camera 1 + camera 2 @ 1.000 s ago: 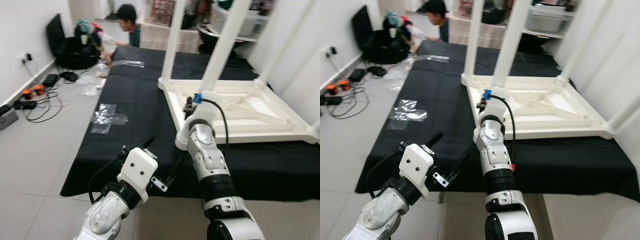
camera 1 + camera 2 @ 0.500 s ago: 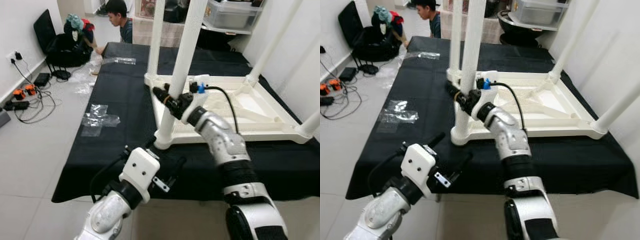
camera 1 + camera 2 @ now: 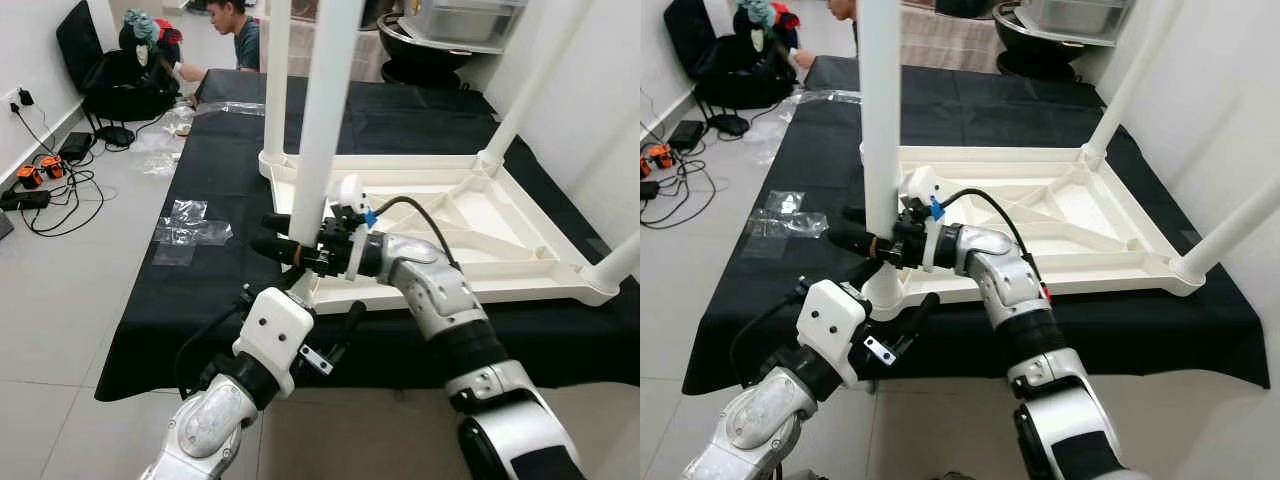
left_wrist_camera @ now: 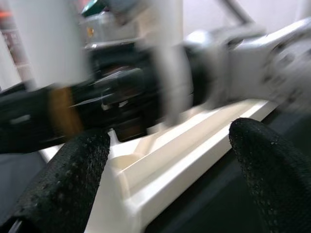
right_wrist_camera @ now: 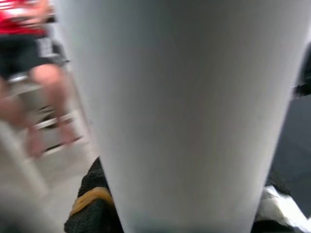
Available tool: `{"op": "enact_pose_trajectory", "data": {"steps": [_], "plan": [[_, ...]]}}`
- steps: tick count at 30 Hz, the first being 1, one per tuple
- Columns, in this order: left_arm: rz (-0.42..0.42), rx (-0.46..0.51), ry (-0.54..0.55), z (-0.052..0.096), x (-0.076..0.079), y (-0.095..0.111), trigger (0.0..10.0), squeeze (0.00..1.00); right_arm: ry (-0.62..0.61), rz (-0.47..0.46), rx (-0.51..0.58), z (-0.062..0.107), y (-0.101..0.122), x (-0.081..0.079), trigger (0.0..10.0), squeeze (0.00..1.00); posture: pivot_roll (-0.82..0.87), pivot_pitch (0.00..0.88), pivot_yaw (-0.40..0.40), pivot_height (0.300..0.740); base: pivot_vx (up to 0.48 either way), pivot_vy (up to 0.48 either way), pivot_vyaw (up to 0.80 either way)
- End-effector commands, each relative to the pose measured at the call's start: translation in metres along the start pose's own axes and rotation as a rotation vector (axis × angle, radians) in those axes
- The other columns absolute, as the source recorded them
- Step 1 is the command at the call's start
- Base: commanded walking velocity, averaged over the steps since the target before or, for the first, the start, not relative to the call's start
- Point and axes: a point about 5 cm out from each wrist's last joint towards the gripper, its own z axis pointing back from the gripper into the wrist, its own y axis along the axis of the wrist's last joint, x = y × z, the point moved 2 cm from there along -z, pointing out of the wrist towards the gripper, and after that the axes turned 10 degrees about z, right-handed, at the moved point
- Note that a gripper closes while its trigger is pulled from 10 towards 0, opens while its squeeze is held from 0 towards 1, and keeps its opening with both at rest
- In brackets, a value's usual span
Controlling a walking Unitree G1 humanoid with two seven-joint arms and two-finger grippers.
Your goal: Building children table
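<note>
An upturned white children's table (image 3: 470,225) is seen lying top-down on a black cloth (image 3: 220,190) spread over a larger table, its legs pointing upward. The nearest leg (image 3: 318,130) stands at the corner closest to the robot, seated in its socket at the frame's edge. This leg is flanked low down by the right gripper (image 3: 277,236), one black finger showing on each side of it; the jaws are set about the leg, but whether they press on it cannot be told. In the right wrist view the leg (image 5: 184,111) is seen very close, with a black finger carrying an orange band (image 5: 90,201) at its base. The left gripper (image 3: 325,305) is held just in front of the table's near corner, its jaws spread wide and holding nothing; in its wrist view the two fingertips (image 4: 73,179) stand apart before the white frame (image 4: 165,165). Clear plastic bags (image 3: 195,220) lie on the cloth to the left. Cables (image 3: 50,185) are seen on the tiled floor, and a person (image 3: 235,25) sits at the far end.
</note>
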Motion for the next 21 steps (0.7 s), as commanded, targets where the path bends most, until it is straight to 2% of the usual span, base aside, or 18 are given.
{"op": "enact_pose_trajectory", "data": {"steps": [1,2,3,4,6,7,10,11,13,17,18,19,20,21], "plan": [[0.009,0.006,-0.008,0.0,0.003,0.0,10.0,0.0,-0.39,-0.002,-0.12,0.01,-0.012,0.04,0.0,0.0,0.09,0.041,-0.124,0.74,0.0,0.0,0.0],[0.009,0.006,-0.008,0.0,0.003,0.0,10.0,0.0,-0.39,-0.002,-0.12,0.01,-0.012,0.04,0.0,0.0,0.09,0.041,-0.124,0.74,0.0,0.0,0.0],[0.009,0.006,-0.008,0.0,0.003,0.0,10.0,0.0,-0.47,-0.007,-0.137,0.013,-0.013,0.047,0.0,0.0,0.09,0.041,-0.124,0.74,0.0,0.0,0.0],[0.009,0.007,-0.008,0.0,0.003,0.0,10.0,0.0,-0.648,-0.037,-0.167,0.024,-0.017,0.061,0.0,0.0,0.09,0.041,-0.125,0.74,0.0,0.0,0.0],[0.011,0.009,-0.008,-0.001,0.003,0.0,10.0,0.0,-0.943,-0.089,-0.227,0.05,-0.026,0.078,0.0,0.0,0.09,0.041,-0.126,0.74,0.0,0.0,0.0],[0.011,0.009,-0.008,-0.001,0.003,0.0,10.0,0.0,-0.943,-0.089,-0.227,0.05,-0.026,0.078,0.0,0.0,0.09,0.041,-0.126,0.74,0.0,0.0,0.0],[0.011,0.01,-0.009,-0.001,0.003,0.001,10.0,0.0,-1.249,-0.128,-0.241,0.08,-0.031,0.08,0.0,0.0,0.09,0.041,-0.125,0.74,0.0,0.0,0.0],[0.011,0.01,-0.009,-0.001,0.003,0.001,10.0,0.0,-1.249,-0.128,-0.241,0.08,-0.031,0.08,0.0,0.0,0.09,0.041,-0.125,0.74,0.0,0.0,0.0],[0.01,0.01,-0.008,-0.001,0.003,0.001,10.0,0.0,-1.365,-0.128,-0.238,0.09,-0.03,0.073,0.0,0.0,0.09,0.041,-0.124,0.74,0.0,0.0,0.0],[0.01,0.009,-0.008,-0.001,0.003,0.0,10.0,0.0,-1.385,-0.136,-0.209,0.082,-0.028,0.066,0.0,0.0,0.09,0.042,-0.124,0.74,0.0,0.0,0.0],[0.012,0.009,-0.009,-0.001,0.004,0.0,10.0,0.0,-1.321,-0.153,-0.181,0.068,-0.026,0.062,10.0,0.0,0.08,0.041,-0.123,0.74,0.0,0.0,0.0],[0.013,0.008,-0.009,-0.001,0.004,0.0,10.0,0.0,-1.26,-0.159,-0.139,0.055,-0.021,0.059,10.0,1.0,0.08,0.042,-0.121,0.74,0.0,0.0,0.0],[0.013,0.008,-0.009,-0.001,0.004,0.0,10.0,0.0,-1.26,-0.159,-0.139,0.055,-0.021,0.059,10.0,1.0,0.08,0.042,-0.121,0.74,0.0,0.0,0.0],[0.012,0.008,-0.01,-0.001,0.003,0.0,10.0,0.0,-1.208,-0.16,-0.103,0.046,-0.017,0.056,10.0,1.0,0.08,0.041,-0.121,0.74,0.0,0.0,0.0]]}}
